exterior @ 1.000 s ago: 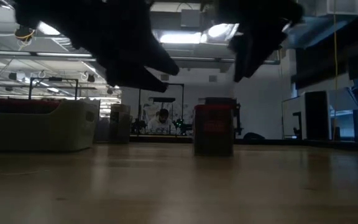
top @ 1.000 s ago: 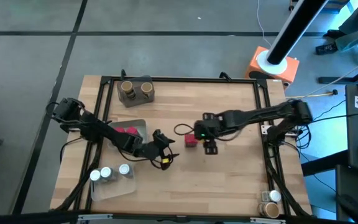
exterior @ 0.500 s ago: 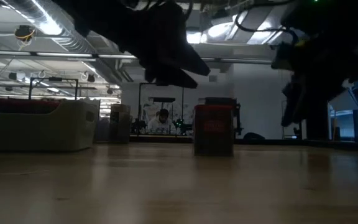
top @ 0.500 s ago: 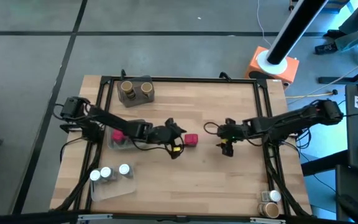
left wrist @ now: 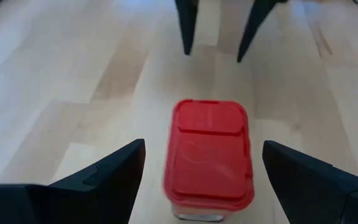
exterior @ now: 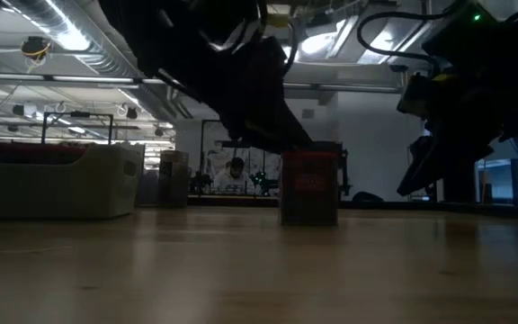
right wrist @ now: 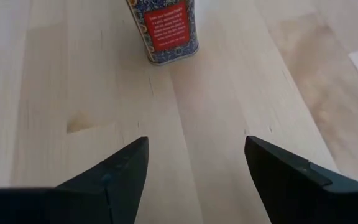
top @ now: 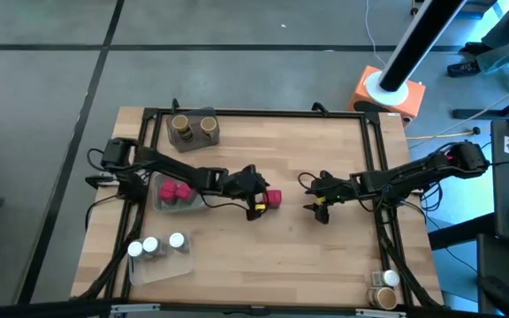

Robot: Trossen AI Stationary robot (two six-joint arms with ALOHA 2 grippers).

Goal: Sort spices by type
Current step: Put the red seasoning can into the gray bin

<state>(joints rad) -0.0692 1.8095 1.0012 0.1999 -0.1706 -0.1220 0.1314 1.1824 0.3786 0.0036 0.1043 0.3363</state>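
A pink-red boxy packet (top: 273, 198) stands upright on its base mid-table, also plain in the low view (exterior: 309, 184). My left gripper (top: 259, 194) hovers open at its left side. In the left wrist view the packet's red lid (left wrist: 210, 155) sits between and below my spread fingers (left wrist: 204, 149), apart from both. My right gripper (top: 315, 205) is open, to the packet's right, and its wrist view shows the packet (right wrist: 163, 28) ahead of the gripper (right wrist: 194, 146). Two more pink-red packets (top: 175, 192) stand in a clear tray.
A grey tray (top: 193, 129) with two brown-topped jars sits at the far left. A clear tray (top: 159, 251) with white-capped jars lies near left. More jars (top: 383, 291) stand at the near right corner. Bare wood (top: 281, 256) spreads across the near middle.
My left gripper has swung from the near-left toward the table's right and far side, arriving over the lone packet. My right gripper has drawn back from beside the packet toward the table's right edge. The packet has stayed in place.
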